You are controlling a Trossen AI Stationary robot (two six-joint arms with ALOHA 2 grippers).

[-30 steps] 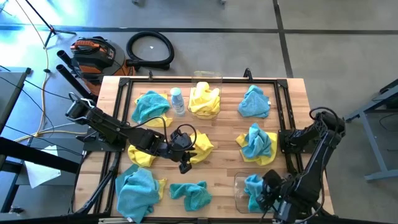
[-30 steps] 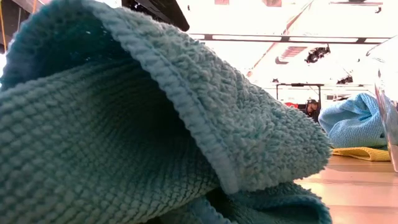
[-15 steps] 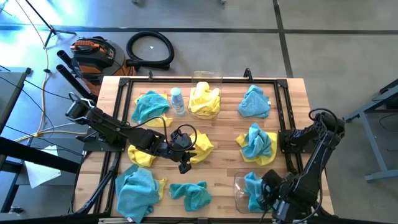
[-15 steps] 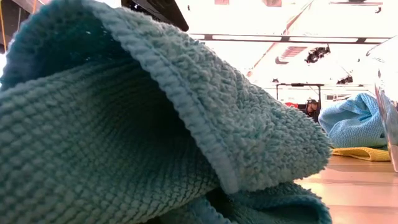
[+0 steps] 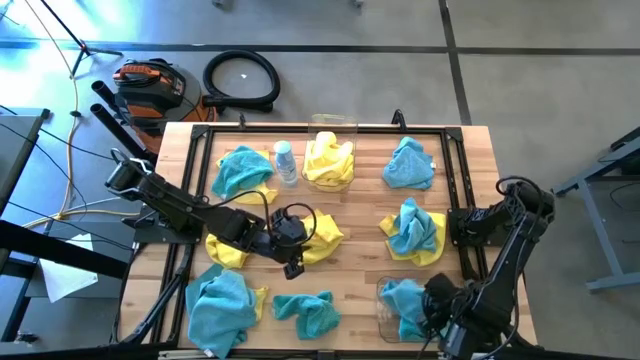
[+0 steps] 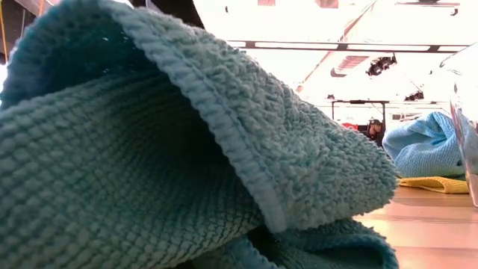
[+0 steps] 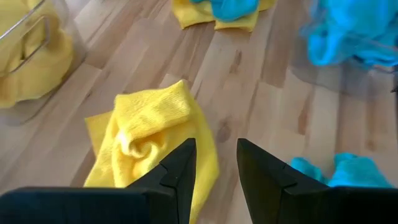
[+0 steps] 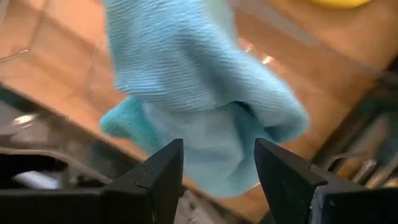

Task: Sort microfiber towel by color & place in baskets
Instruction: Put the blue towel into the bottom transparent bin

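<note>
Here: crumpled bright yellow microfiber towel (image 7: 152, 134) lay bunched on the wooden table (image 7: 249, 93).
Left gripper (image 7: 214, 163) hovered above it, fingers parted, empty; right gripper (image 8: 217, 165) likewise parted.

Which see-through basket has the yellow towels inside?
The basket at the table's far edge, beside the small bottle. The other basket, near the right gripper, holds a blue towel.
</note>
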